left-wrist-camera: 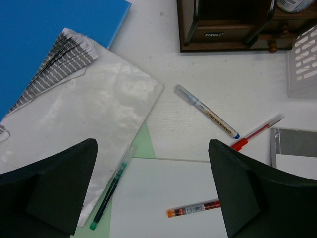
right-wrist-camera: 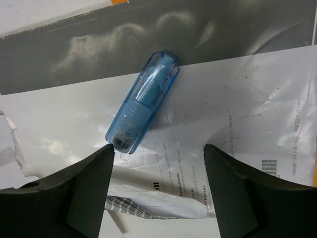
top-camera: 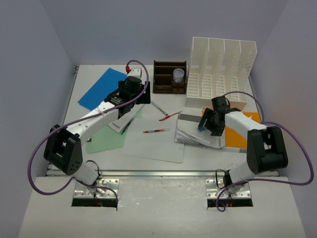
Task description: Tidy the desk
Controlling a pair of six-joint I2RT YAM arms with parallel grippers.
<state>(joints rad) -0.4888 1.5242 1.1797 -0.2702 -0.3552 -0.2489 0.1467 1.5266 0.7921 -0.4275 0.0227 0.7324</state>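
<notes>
The white desk (top-camera: 91,74) is strewn with papers and pens. My left gripper (top-camera: 138,94) (left-wrist-camera: 153,148) hovers open above a plastic-sleeved paper stack (left-wrist-camera: 94,114), with nothing between its fingers. Below it lie a green pen (left-wrist-camera: 111,188), an orange-capped pen (left-wrist-camera: 194,208), a blue-tipped marker (left-wrist-camera: 207,111) and a red pen (left-wrist-camera: 257,131). My right gripper (top-camera: 208,124) (right-wrist-camera: 158,148) is open over a stack of printed sheets (right-wrist-camera: 237,129). A translucent blue case (right-wrist-camera: 143,104) lies on those sheets, its near end right by the left fingertip.
A dark brown pen organizer (top-camera: 170,77) holding a small cup (top-camera: 179,75) stands at the back. A white slotted file rack (top-camera: 220,72) is to its right. A blue folder (top-camera: 104,89), a green sheet (top-camera: 106,139), a white sheet (top-camera: 156,144) and an orange folder (top-camera: 235,139) lie flat.
</notes>
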